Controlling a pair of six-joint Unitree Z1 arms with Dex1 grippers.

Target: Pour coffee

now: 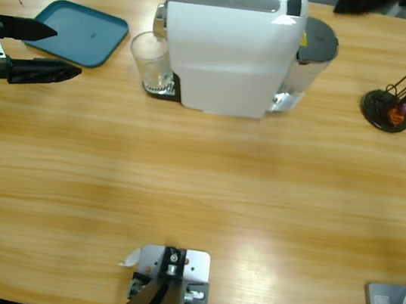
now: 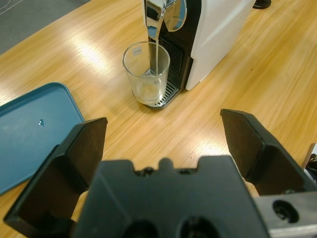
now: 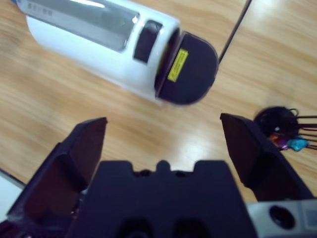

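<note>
A thin stream of coffee (image 2: 156, 44) is running from the spout of the white coffee machine (image 1: 230, 49) into a clear glass (image 1: 150, 62), which is standing on the machine's black drip grate at the 9 o'clock side of the machine in the high view; a shallow pale pool is gathering at the glass bottom (image 2: 148, 89). The left hand (image 1: 50, 51) is hovering over the desk (image 1: 197, 189) at the far 9 o'clock edge of the high view, released, its two black jaws spread wide and grasping nothing, pointing toward the glass but well apart from it. A teal tray (image 1: 80, 30) is lying flat just beyond that hand, toward 11 o'clock from the desk's middle. The right hand (image 3: 161, 144) is showing at the top right edge of the high view, also released with jaws wide, looking down on the machine's top and dark grey rear tank. A black capsule stand (image 1: 387, 109) carrying small coloured capsules is sitting toward 2 o'clock, near the desk's far edge.
</note>
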